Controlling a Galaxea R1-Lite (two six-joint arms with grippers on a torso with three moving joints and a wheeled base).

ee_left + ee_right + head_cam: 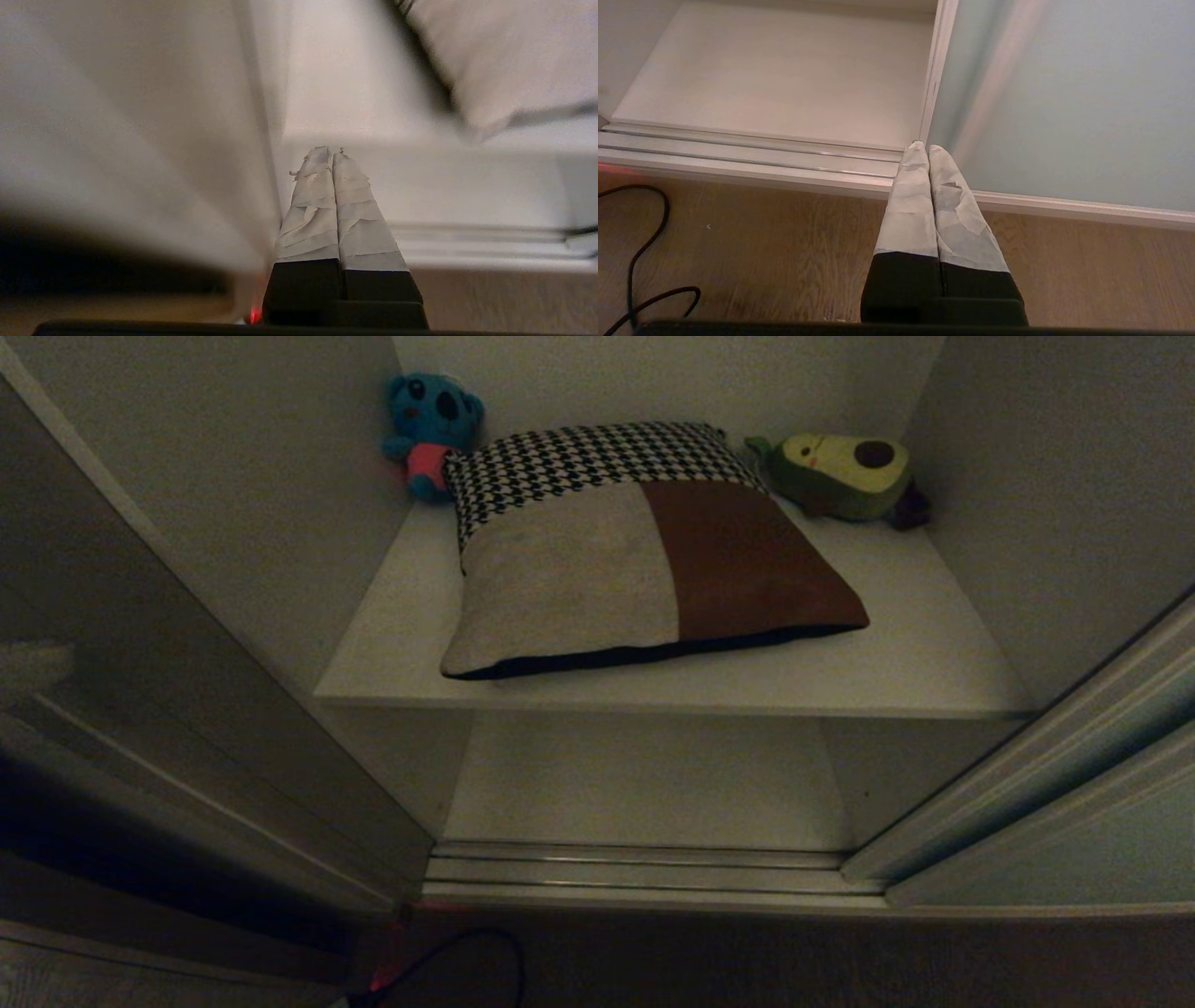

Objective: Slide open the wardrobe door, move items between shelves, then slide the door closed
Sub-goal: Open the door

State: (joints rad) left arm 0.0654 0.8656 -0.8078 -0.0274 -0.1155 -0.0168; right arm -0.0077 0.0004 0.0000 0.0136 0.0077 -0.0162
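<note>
Left tool (331, 156): clenched, empty, near the upper shelf (896, 663). Right tool (928, 149): clenched, empty, over the wooden floor (784, 242) by the sliding wardrobe door (1064, 93). You have the cushion (644, 560) on that shelf, between blue plush (431, 429) and avocado plush (845, 474). Black cable (635, 261) on floor. Only the left arm shows in your head view.

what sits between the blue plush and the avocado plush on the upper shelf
The patchwork cushion lies between the blue plush and the avocado plush on the upper shelf; its houndstooth back edge spans the gap. The head view shows it.
</note>
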